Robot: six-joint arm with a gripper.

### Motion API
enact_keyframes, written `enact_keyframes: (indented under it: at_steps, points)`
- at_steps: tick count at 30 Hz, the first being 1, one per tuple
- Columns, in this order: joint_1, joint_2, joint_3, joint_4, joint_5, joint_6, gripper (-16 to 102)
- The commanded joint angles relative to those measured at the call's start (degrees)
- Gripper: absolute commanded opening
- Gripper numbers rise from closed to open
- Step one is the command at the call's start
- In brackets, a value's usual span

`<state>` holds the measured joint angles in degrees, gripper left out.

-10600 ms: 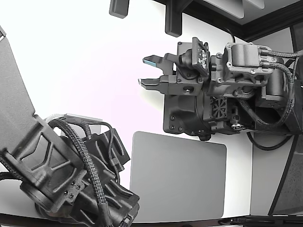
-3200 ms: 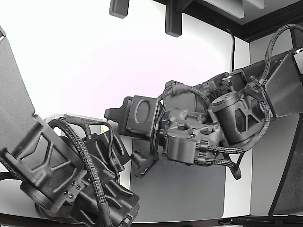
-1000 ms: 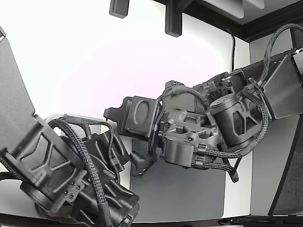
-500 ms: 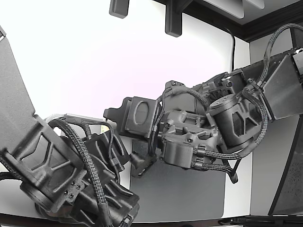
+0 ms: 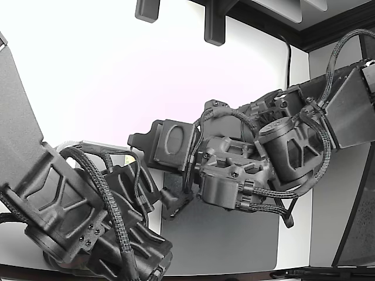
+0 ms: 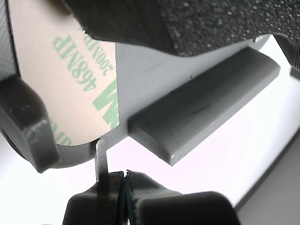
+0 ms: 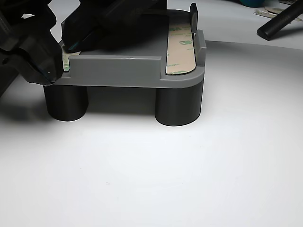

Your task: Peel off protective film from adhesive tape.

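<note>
A grey plastic part [image 6: 201, 103] fills the wrist view, carrying tan adhesive tape film [image 6: 61, 79] with green print. My gripper [image 6: 125, 192] sits at the part's edge just below that film, its jaws pressed together. From one fingertip, a thin pale strip [image 6: 100, 159] rises to the film's corner. I cannot tell whether film is pinched. In the other view the part [image 7: 123, 71] stands on two black round legs, with my gripper [image 7: 56, 66] at one corner and a second film strip [image 7: 180, 47] at the far end. The exterior view hides the fingertips behind my arm [image 5: 246, 170].
A second black arm [image 5: 88, 211] fills the exterior view's lower left, with the part's edge [image 5: 108, 147] showing above it. A grey mat [image 5: 234, 240] lies on the white table under my arm. Black posts [image 5: 214, 23] hang at the back.
Ten seconds ago my gripper hung open at the exterior view's upper right; it has since come down to the part. Over the last second the arm only crept slightly lower.
</note>
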<state>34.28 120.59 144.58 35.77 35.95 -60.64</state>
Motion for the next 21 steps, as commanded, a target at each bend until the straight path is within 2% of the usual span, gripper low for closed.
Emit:
enact_keyframes:
  at_steps: [1, 21]
  points:
    - [-0.4, 0.8, -1.8, -0.3, 0.3, 0.1, -12]
    - [0.1, 0.6, -1.9, -0.4, 0.9, 0.4, -12]
